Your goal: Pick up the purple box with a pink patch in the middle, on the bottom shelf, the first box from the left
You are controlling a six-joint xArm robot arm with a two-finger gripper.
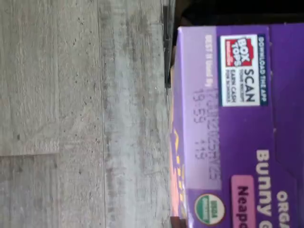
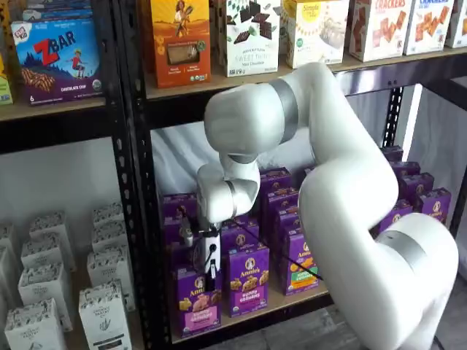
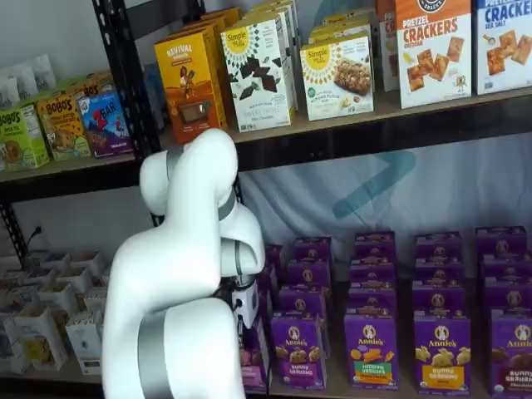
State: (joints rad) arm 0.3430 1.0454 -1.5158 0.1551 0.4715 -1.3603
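The purple box (image 2: 198, 303) stood upright at the left end of the front row on the bottom shelf (image 2: 295, 299), its pink band facing out; in a shelf view the arm (image 2: 343, 189) reached down from the right and hung its hand (image 2: 211, 278) right over the top of that box, a black finger and a thin cable dropping in front of the carton's upper face; I could not tell whether the hand was parted or clenched, since the fingers showed only side-on. In a shelf view the box (image 3: 252, 362) was mostly hidden behind the white arm (image 3: 179, 274), only a pink-and-purple sliver showing beside a neighbouring purple carton (image 3: 299, 349). The wrist view (turned on its side) showed the box's top panel (image 1: 237, 128) close up, with a Box Tops patch (image 1: 242, 70), a stamped date and a pink label corner, next to grey floor (image 1: 80, 114). Orange and white cartons (image 2: 180, 40) lined the shelf above.
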